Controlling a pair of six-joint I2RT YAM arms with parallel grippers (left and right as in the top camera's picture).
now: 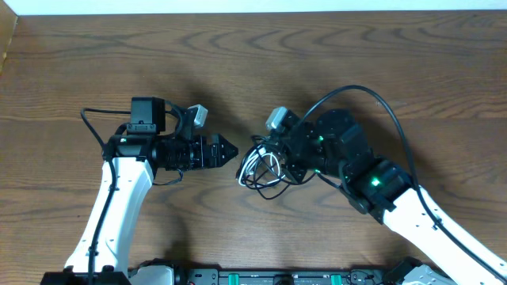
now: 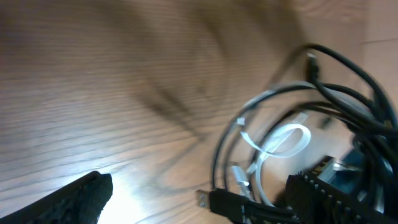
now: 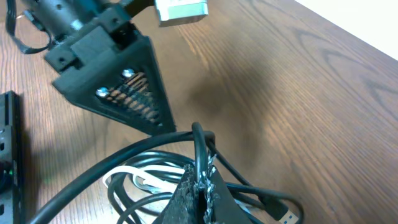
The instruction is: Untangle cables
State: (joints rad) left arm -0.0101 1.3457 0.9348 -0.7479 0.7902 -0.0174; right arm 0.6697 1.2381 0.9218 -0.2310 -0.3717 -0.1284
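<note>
Clamped shut on the black cable [image 3: 198, 146] with the right gripper [image 3: 202, 186] (white cable [image 2: 298, 134] looped in the same tangle), all held up over the middle of the wooden table [image 1: 317, 55]. At the left gripper [image 1: 232, 150], fingers spread apart, just beside the tangle.

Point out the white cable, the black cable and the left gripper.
white cable [image 2: 292, 128]: left wrist view, its loop.
black cable [image 2: 217, 163]: left wrist view, curve above plug.
left gripper [image 1: 232, 150]: overhead view, fingertips.
</note>
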